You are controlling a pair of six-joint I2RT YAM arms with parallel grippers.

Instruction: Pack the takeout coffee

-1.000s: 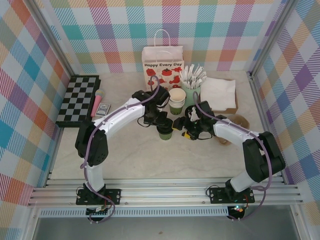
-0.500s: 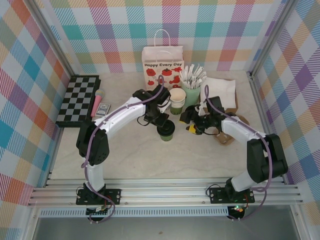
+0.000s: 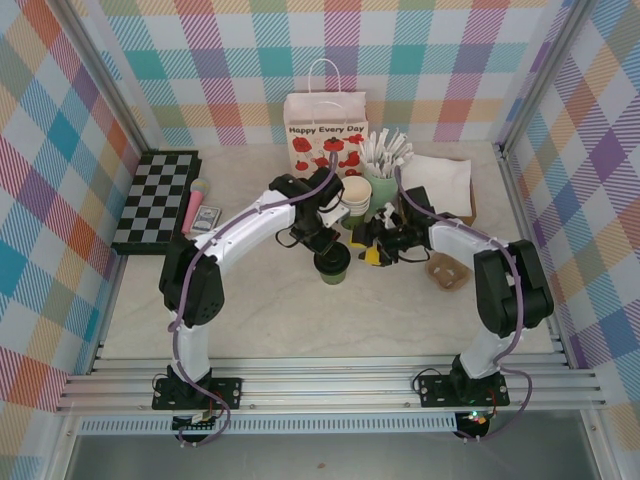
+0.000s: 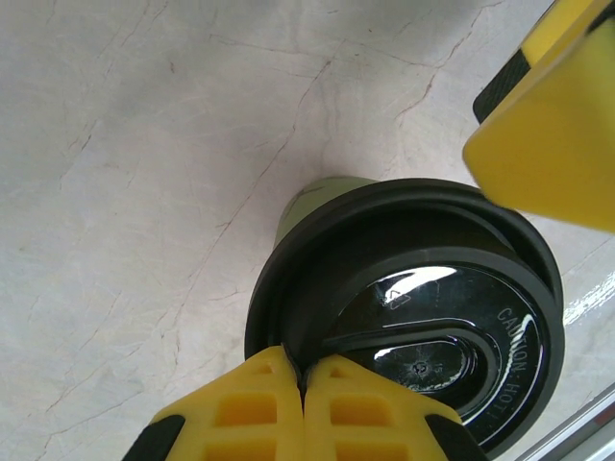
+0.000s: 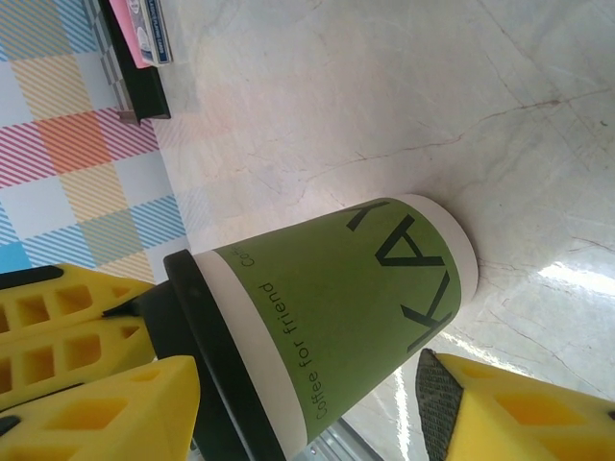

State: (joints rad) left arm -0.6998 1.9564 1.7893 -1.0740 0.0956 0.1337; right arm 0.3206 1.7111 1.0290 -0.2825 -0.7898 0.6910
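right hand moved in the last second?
Yes. The right hand shifted up-frame in the top view, closer to the mint cup of white sticks.

The takeout coffee [image 3: 333, 263] stands upright on the table [image 3: 280, 310] near its middle, in front of the stacked cups [image 3: 353, 200]. Behind those, against the back wall, stands the paper bag [image 3: 325, 135]. Right of the stacked cups is the cup of sticks [image 3: 385, 170], and further right the napkin box [image 3: 437, 187]. The chessboard [image 3: 158, 198] lies far left. The left gripper [image 4: 303, 384] sits over the lid [image 4: 423, 307], and the right gripper [image 3: 368, 250] is just right of the coffee.
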